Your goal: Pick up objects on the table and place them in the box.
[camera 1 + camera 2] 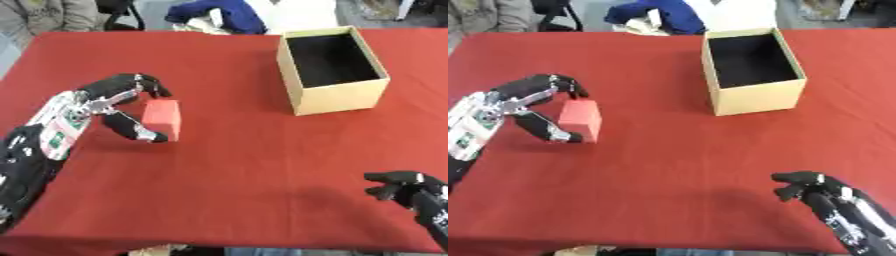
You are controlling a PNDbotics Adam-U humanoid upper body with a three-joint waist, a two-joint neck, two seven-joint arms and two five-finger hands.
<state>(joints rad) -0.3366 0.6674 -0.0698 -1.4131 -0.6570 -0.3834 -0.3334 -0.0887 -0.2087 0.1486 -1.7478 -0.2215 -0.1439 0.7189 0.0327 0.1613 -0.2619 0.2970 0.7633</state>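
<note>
A desk (227,175) covered in red cloth fills the view, with blue fabric (219,14) lying just past its far edge. The robot's left hand (118,102) reaches in from the left side. Its fingers (144,82) curl over the top of a red block (163,119), and the thumb (136,131) hooks toward the block's lower near corner, so the block sits between fingers and thumb. The block appears to rest on the desk, though contact underneath is hard to judge. Well to the right of those fingers and farther back stands an open cardboard box (337,97) with a dark inside. The right hand (807,187) shows near the lower right corner, away from both block and box, its fingers curled on nothing.
</note>
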